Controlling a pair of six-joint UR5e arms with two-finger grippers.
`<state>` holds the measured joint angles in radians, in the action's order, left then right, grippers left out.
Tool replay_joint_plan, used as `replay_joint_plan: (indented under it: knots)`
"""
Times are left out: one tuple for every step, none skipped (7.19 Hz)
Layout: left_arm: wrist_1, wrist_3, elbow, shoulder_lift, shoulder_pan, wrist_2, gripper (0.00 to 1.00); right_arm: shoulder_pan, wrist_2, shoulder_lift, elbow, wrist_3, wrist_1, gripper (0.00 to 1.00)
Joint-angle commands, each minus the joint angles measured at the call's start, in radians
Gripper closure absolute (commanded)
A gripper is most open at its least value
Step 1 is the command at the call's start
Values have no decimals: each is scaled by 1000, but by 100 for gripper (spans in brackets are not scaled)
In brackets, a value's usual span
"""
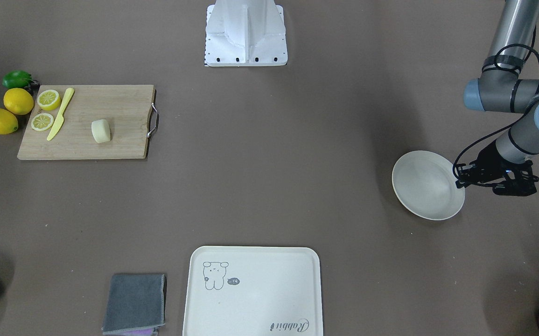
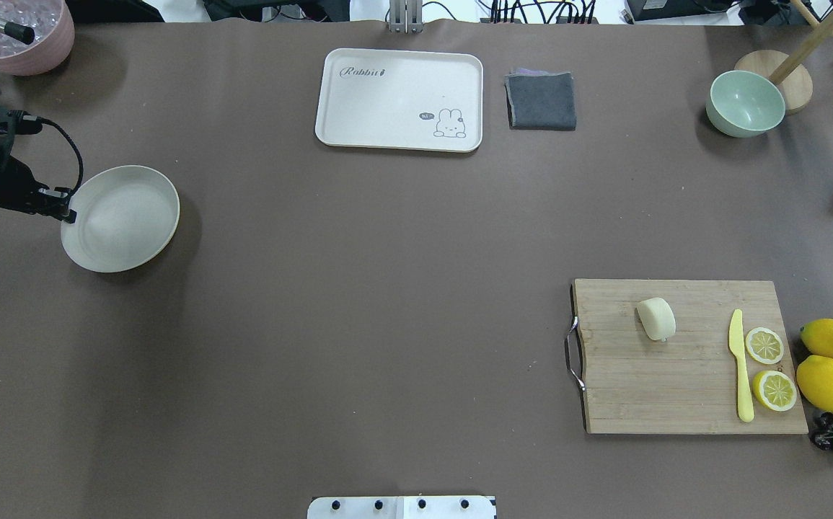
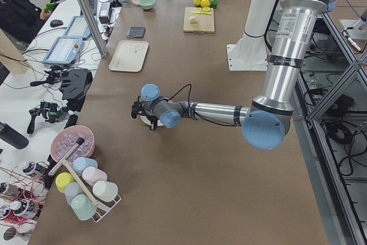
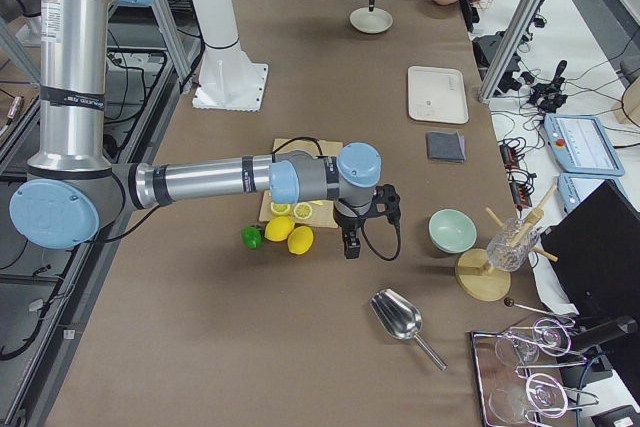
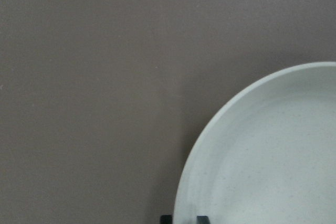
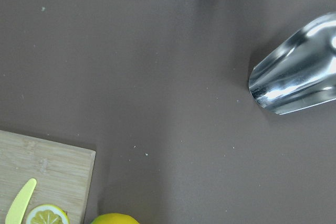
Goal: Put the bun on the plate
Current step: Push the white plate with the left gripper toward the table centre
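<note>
One bun (image 2: pixel 656 318) lies on the cutting board (image 2: pixel 676 393) by the worktop's right edge, with two lemon halves (image 2: pixel 764 345). The left gripper (image 5: pixel 184 217) pinches the single plate (image 2: pixel 124 220) at its rim by the left edge. The right gripper is open and empty.

1 bun (image 1: pixel 101 131), 1 plate (image 1: pixel 428 185), 2 lemons (image 1: pixel 18 101).

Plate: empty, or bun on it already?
Empty. The plate is bare inside; the bun lies on the cutting board.
</note>
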<state>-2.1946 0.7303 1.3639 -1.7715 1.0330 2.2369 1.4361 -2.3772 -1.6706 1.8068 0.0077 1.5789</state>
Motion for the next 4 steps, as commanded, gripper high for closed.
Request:
replay_joint_plan:
  knots:
    - [15,12,42,-12,4,9,100,-17,-7,3,0,9,-81,0]
    - [12,125,87,-25,4,82,100,-32,-13,-3,3,23,-146,0]
    - [10,267,136,-48,1,104,100,-57,-25,5,15,78,-154,0]
    - [10,393,173,-86,-16,101,100,-112,-23,9,73,168,-154,0]
